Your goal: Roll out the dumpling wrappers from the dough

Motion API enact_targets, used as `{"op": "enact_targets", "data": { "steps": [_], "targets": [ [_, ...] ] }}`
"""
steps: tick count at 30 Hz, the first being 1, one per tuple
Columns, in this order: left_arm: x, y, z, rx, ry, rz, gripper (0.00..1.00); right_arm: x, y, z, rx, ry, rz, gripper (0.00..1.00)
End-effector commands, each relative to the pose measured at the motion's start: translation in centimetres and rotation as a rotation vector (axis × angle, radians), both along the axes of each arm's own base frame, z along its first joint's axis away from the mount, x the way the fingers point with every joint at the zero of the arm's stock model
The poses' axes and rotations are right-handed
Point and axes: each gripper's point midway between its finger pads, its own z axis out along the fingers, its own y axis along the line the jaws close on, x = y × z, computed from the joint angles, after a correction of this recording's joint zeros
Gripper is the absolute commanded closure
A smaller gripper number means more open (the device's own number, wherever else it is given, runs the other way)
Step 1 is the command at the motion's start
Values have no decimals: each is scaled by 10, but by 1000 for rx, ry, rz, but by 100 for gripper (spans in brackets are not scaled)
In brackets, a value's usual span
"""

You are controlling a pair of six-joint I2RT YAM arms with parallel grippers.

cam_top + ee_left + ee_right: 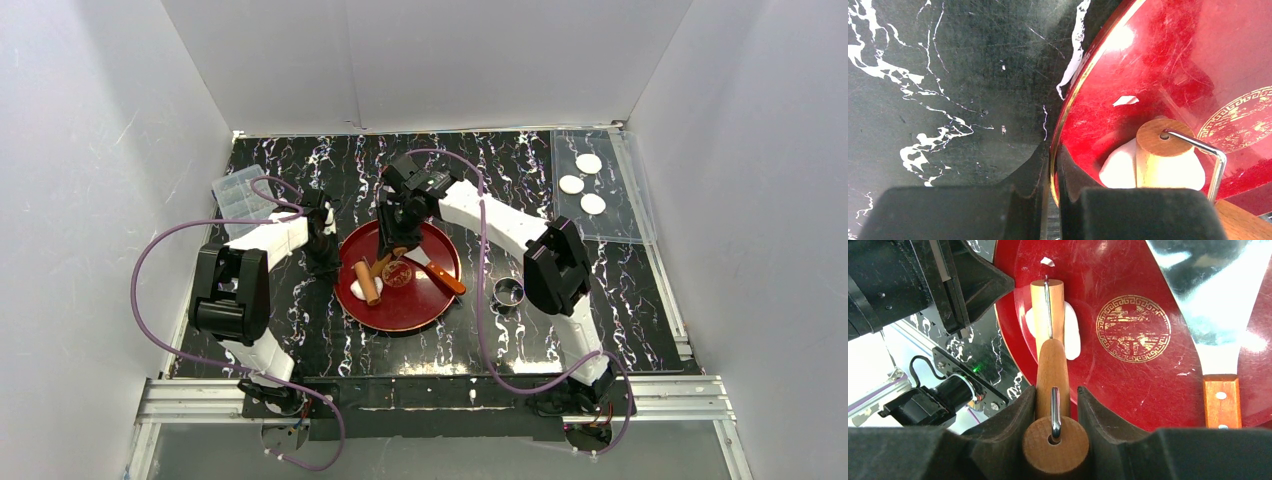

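The right claw (1055,396) is closed around the handle of a wooden roller (1039,315), which lies on the dough (1074,335) on a red plate (1148,390). The left claw (1053,162) pinches the plate's rim. Three wrappers (571,184) lie on a clear sheet (620,225), far right on the bench (300,340).

Table (948,65) black marble print, white veins. Plate (410,312) glossy red, thin gold rim, gold Greek-key medallion (1133,329) in the centre. Roller (1058,305) pale tan wood (grip (1052,365) a shade darker). Dough (1074,337) matte white, wrappers (571,184) white too. Scraper handle (1222,400) orange-brown with silver rivets, blade (1218,305) silver
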Motion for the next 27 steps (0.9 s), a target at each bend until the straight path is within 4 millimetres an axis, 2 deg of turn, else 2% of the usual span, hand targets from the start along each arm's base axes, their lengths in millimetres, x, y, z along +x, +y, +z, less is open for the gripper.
{"op": "enact_targets", "data": {
  "steps": [1, 5, 9, 12, 14, 17, 20, 22, 24, 27],
  "targets": [
    [-1, 7, 12, 37, -43, -21, 100, -17, -29, -41, -176, 48, 8, 99],
    [-1, 7, 13, 36, -48, -21, 100, -10, -65, -47, -253, 15, -20, 99],
    [-1, 7, 14, 35, -50, -21, 100, -4, -109, -61, -350, -3, -64, 99],
    [0, 12, 14, 60, -56, -17, 100, -4, -123, -66, -348, 17, -89, 99],
    [0, 12, 13, 60, -56, -17, 100, -4, -117, -62, -323, 20, -87, 99],
    [0, 12, 12, 61, -52, -19, 100, -1, -96, -51, -288, 12, -72, 99],
    [-1, 12, 12, 61, -50, -18, 100, 3, -66, -35, -236, -9, -45, 99],
    [-1, 12, 12, 61, -50, -16, 100, -2, -45, -29, -195, -8, -14, 99],
    [0, 12, 13, 61, -54, -17, 100, -10, -30, -29, -176, 13, 13, 99],
    [0, 12, 15, 60, -60, -16, 100, -16, -25, -35, -179, 38, 27, 99]
  ]
}}
